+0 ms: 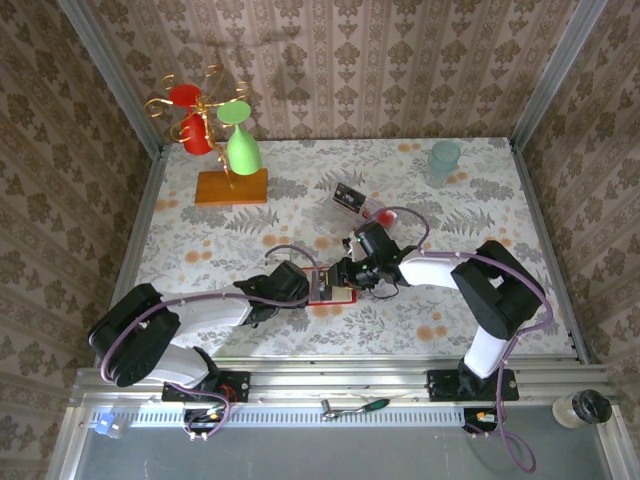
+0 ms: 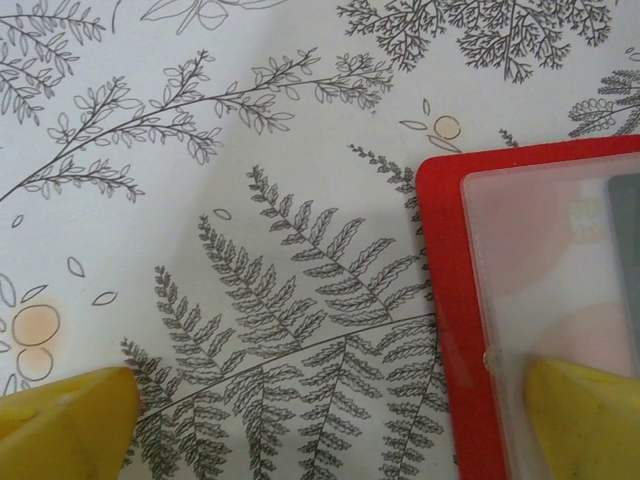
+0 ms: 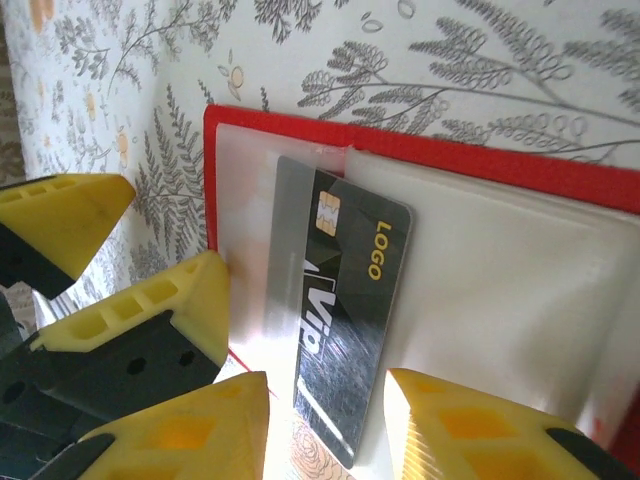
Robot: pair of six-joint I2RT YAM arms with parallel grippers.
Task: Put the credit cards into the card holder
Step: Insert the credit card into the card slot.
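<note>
The red card holder [image 1: 331, 291] lies open on the fern-patterned table between both grippers. A black credit card [image 3: 345, 300] marked "LOGO" lies on its pale pocket [image 3: 480, 260], its upper left corner under the pocket's edge. My right gripper [image 3: 330, 430] is open, one yellow finger on each side of the card's near end with a small gap. My left gripper [image 2: 325, 430] is wide open at the holder's left edge [image 2: 445, 300]. Its right finger [image 2: 585, 420] rests on the pale pocket and its left finger [image 2: 60, 425] is over bare table.
Farther back lie a small dark rectangle [image 1: 349, 197] and a pale piece with a red blotch [image 1: 381, 212], too small to identify. A gold rack with red and green glasses [image 1: 230, 150] stands back left, a pale green cup [image 1: 444, 160] back right. Patterned walls enclose the table [image 1: 480, 320].
</note>
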